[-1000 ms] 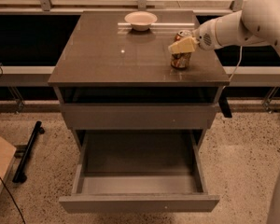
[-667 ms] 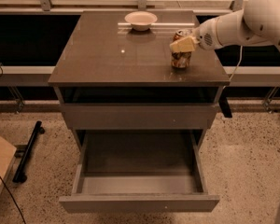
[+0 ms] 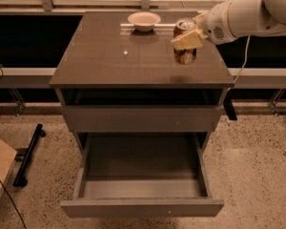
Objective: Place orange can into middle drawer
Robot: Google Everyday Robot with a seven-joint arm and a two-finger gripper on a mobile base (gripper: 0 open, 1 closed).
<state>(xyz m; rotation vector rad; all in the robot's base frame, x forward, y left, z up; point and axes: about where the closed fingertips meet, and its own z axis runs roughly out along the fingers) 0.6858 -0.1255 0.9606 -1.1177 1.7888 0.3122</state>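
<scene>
The orange can (image 3: 185,56), copper with a silver top, is at the right side of the cabinet top (image 3: 114,56). My gripper (image 3: 188,35) reaches in from the right on the white arm (image 3: 243,15) and is shut on the orange can; one cream finger (image 3: 186,40) lies across its front. The can's base seems to be just above the top. The middle drawer (image 3: 143,163) is pulled out low at the front, with its grey floor bare. It lies well below and in front of the can.
A white bowl (image 3: 144,20) stands at the back of the cabinet top, left of the can. A shut plain drawer front (image 3: 140,119) sits above the open drawer. A black bar (image 3: 29,154) and a cardboard box (image 3: 0,168) lie on the floor at left.
The gripper has risen a little with the orange can in it. The bowl and the drawer have not moved.
</scene>
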